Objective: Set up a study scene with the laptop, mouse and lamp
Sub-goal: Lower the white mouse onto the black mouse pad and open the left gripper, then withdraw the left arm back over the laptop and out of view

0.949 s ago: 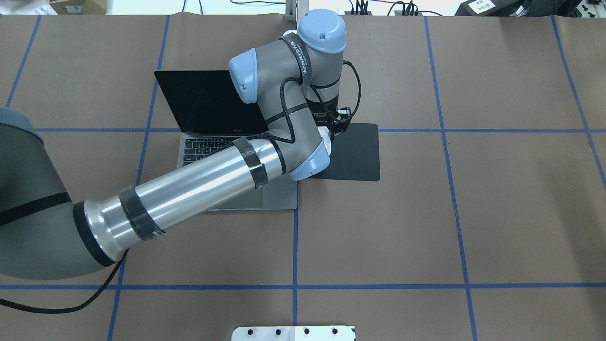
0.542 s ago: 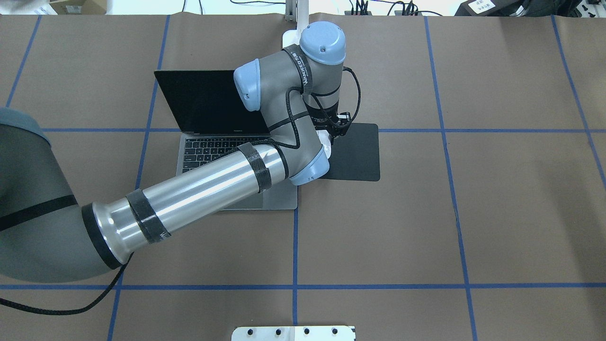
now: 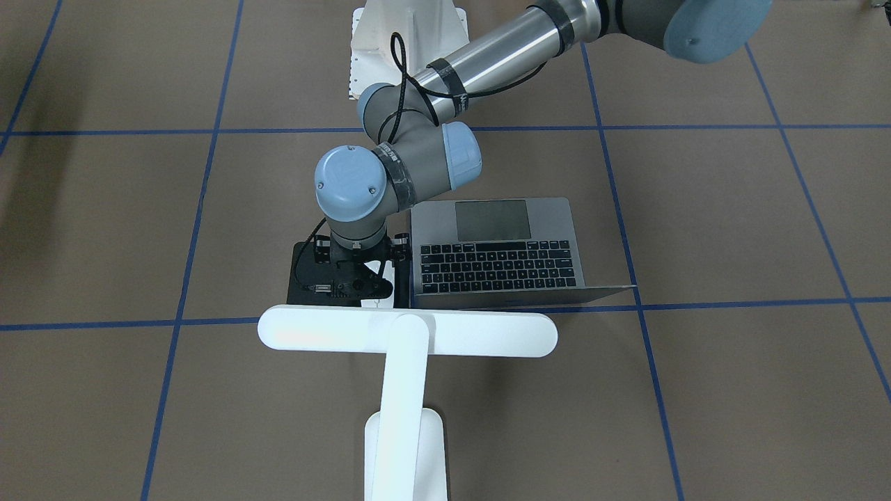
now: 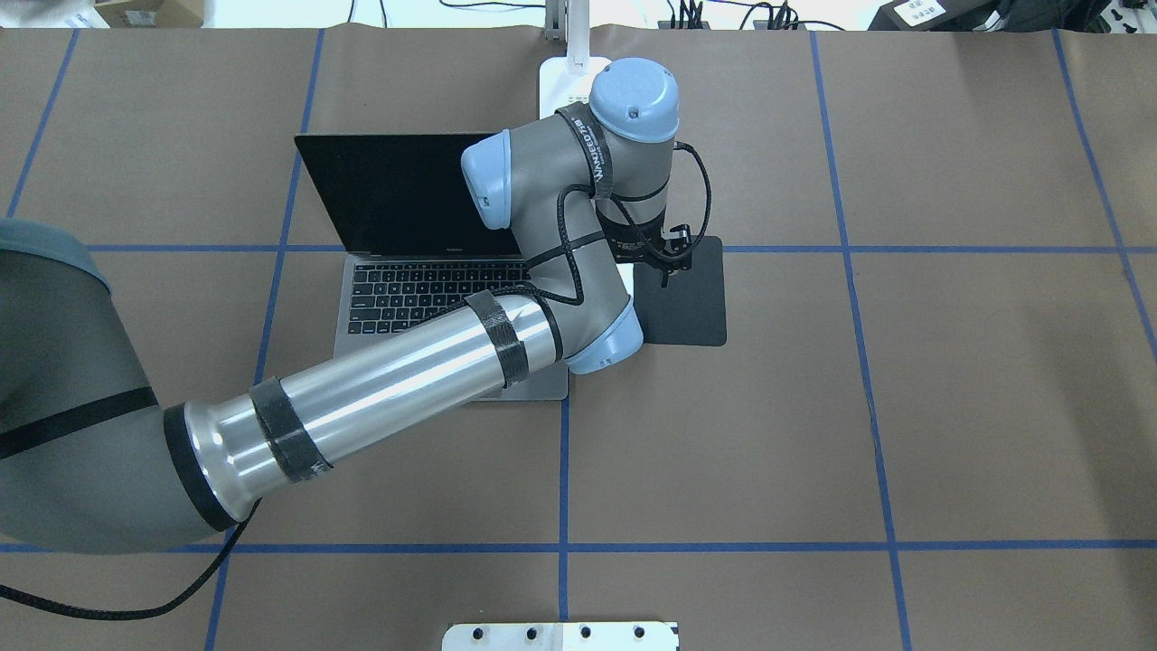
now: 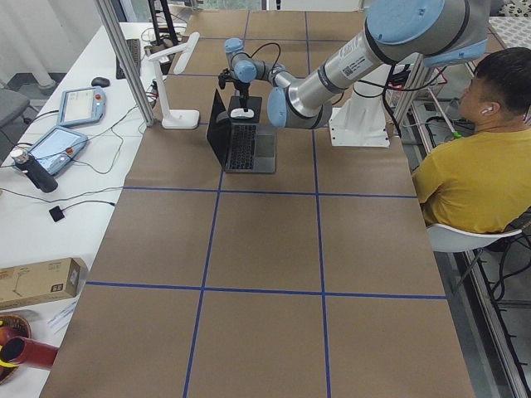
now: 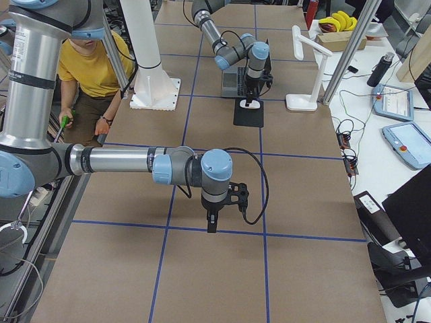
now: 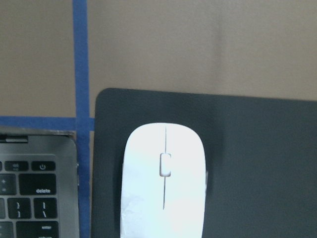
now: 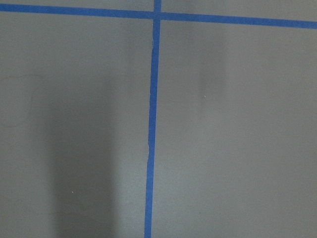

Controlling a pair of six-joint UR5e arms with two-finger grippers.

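Observation:
The open grey laptop point(image 3: 498, 257) sits mid-table, its dark screen point(image 4: 398, 194) facing me. The white mouse point(image 7: 163, 183) is on the left part of the black mat point(image 4: 691, 298), right beside the laptop. My left gripper point(image 3: 362, 284) reaches across the laptop and is open above the mouse point(image 3: 374, 300); my wrist hides most of it from overhead. The white lamp point(image 3: 407, 332) stands behind the laptop and mat, its base point(image 4: 565, 81) at the far edge. My right gripper point(image 6: 212, 225) hangs over bare table, and I cannot tell whether it is open or shut.
The white pedestal point(image 4: 560, 636) stands at the near table edge. A seated person in yellow point(image 5: 473, 166) is beside the robot's base. Blue tape lines cross the brown table cover. Tablets and cables lie on the bench beyond the far edge point(image 5: 75, 108).
My left arm has moved right and a little toward me over the mat, with the mouse still under the gripper. More of the lamp's base now shows behind my wrist.

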